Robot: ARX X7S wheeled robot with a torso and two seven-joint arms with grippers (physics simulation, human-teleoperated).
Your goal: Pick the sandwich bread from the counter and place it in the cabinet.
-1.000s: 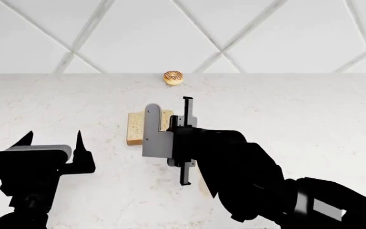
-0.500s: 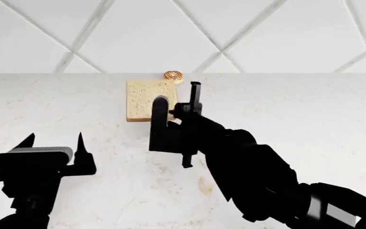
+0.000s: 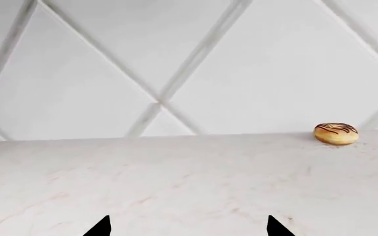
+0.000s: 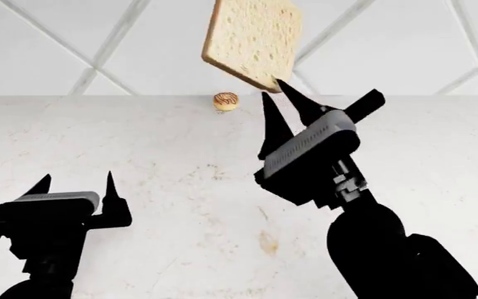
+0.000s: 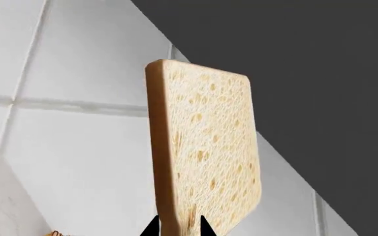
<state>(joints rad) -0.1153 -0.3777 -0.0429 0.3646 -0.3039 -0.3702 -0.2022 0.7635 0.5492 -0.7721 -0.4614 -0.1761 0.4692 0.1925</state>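
Right claw: clenched on the sandwich bread, gripping the slice at its lower edge, with the two dark tips closed against either face. The right wrist view confirms it: the bread stands on edge directly above the claw tips, crust edge toward the camera, pale pored face beside it.

Change noted: one second ago the slice lay flat on the surface under the right claw; half a second ago it was tipped up just off the surface; now it is raised well clear, up in front of the tiled wall, and the claw has swung from pointing down to pointing up and away. The pick-up stage is judged complete.

Left claw: released, tips spread apart, holding nothing, low over the surface and well to the left of the right claw. Its wrist view shows only the two tips, bare marble-look surface ahead, and the donut at the far edge by the wall.

The donut sits below the raised slice, just left of the right claw tips, untouched.

Remaining work: carry to the cabinet and release. The cabinet cannot be identified with certainty; a dark flat area shows beyond the bread in the right wrist view, nature unclear.

Risk, as judged: the grip covers only a narrow strip of one edge, so the slice may pivot or slip during transport
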